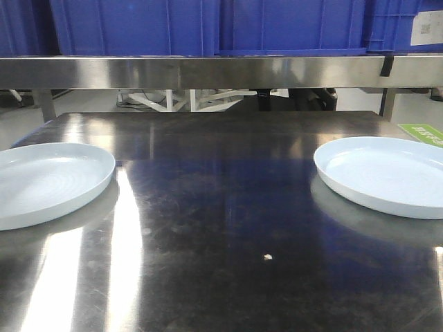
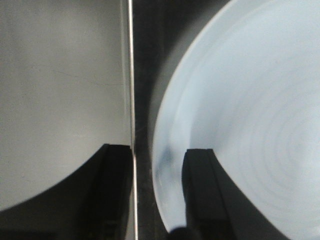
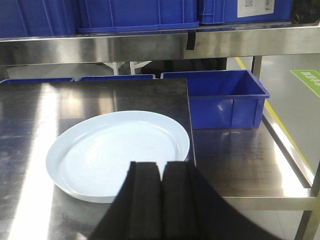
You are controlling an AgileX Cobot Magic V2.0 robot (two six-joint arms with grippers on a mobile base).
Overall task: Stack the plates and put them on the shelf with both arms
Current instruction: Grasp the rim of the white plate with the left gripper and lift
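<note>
Two pale blue-white plates lie flat and apart on the steel table (image 1: 221, 207): the left plate (image 1: 48, 180) and the right plate (image 1: 387, 173). Neither gripper shows in the front view. In the left wrist view my left gripper (image 2: 157, 165) is open, low over the left plate (image 2: 250, 125). One finger is over the plate's inside and the other is beyond the table's edge, with the rim between them. My right gripper (image 3: 161, 167) is shut and empty, held level short of the near rim of the right plate (image 3: 110, 150). The steel shelf (image 1: 221, 71) runs overhead at the back.
Blue bins (image 1: 208, 28) fill the shelf's top. An open blue bin (image 3: 225, 100) stands on a lower steel surface to the right of the table. A small crumb (image 1: 267, 257) lies at the table's middle front. A green floor marking (image 1: 422, 133) shows at far right.
</note>
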